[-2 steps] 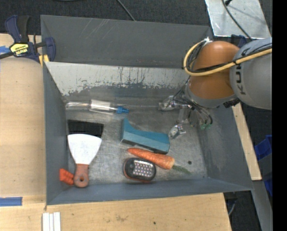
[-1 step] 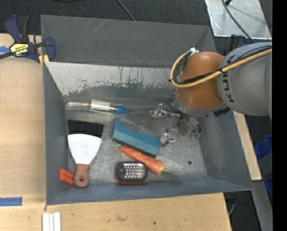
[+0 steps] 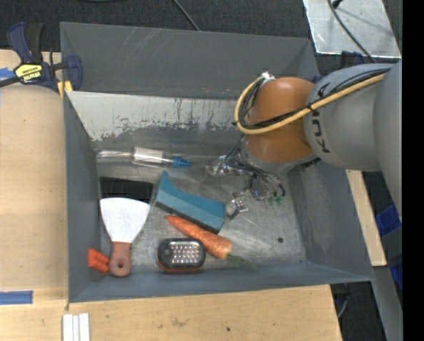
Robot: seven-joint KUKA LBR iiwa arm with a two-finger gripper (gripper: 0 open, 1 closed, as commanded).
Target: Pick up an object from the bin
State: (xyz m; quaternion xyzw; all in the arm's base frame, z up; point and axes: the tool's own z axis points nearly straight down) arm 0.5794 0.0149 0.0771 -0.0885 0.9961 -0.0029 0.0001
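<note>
Orange and rounded, a smooth cover caps the robot's wrist, with a yellow cable looped across it, and the grey arm runs from it to the bin's right edge. Beneath the cover the metal gripper hangs low over the floor of the grey metal bin, a little right of the middle. Shadow and glinting metal hide its tip, so I cannot tell whether it is spread or pressed together.

Just beside the gripper, toward the bin's left, lies the teal-blue rectangular block, slanted, with its lower right corner nearest the gripper. This is the closest thing to it. Touching the block's lower edge is an orange carrot-shaped piece, which points toward the bin's back left.

Next to the carrot, along the front edge, sits a black oval object with a pale grille on top. Toward the front left corner lies a white flat scraper with a reddish-brown handle, and a small orange chunk touches the handle's end. A flat black item rests just behind the scraper's blade. Near the back wall, a clear plastic tube with a blue tip lies crosswise, well apart from the gripper.
</note>
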